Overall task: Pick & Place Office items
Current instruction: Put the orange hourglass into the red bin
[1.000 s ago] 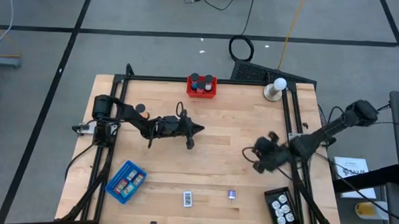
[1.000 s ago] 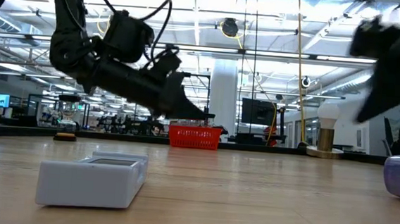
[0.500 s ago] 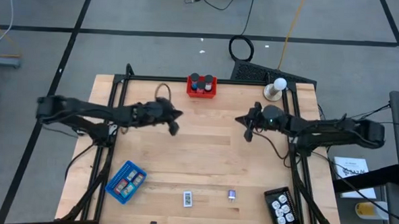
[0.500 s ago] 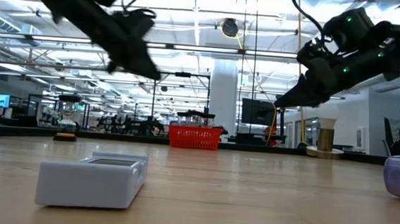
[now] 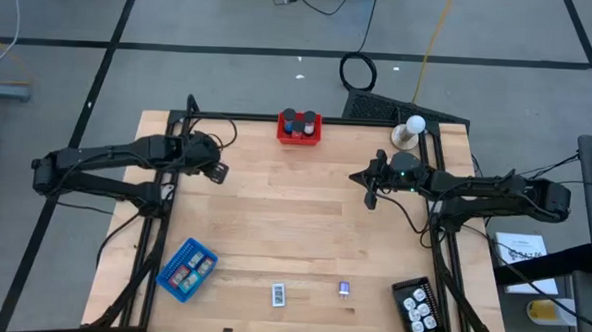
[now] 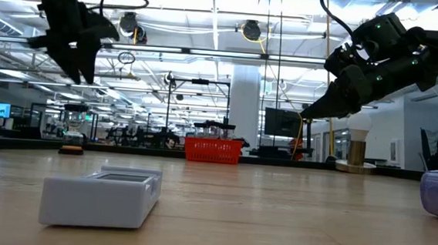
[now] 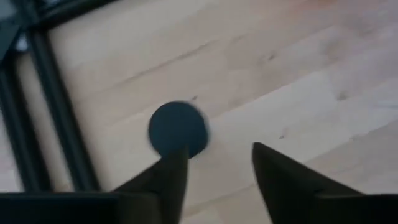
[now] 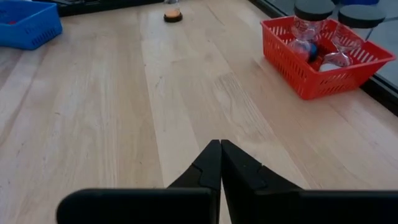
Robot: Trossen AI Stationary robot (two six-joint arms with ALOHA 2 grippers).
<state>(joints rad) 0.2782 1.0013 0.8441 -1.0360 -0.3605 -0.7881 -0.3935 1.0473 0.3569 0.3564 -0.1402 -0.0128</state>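
Left gripper (image 5: 219, 171): near table's (image 5: 303, 241) far-left corner, raised, jaws parted, empty, above a black round piece (image 7: 178, 129). Right gripper (image 5: 368, 189): raised over right-centre, jaws pressed together, empty. White-labelled block (image 5: 278, 294) and purple bit (image 5: 344, 288): near front edge. Remaining items: in red tray (image 5: 300, 128), blue tray (image 5: 186, 269), black tray (image 5: 417, 307).

table (image 5: 304, 221): pale matt wood, grained | red tray (image 8: 323, 59): plastic mesh
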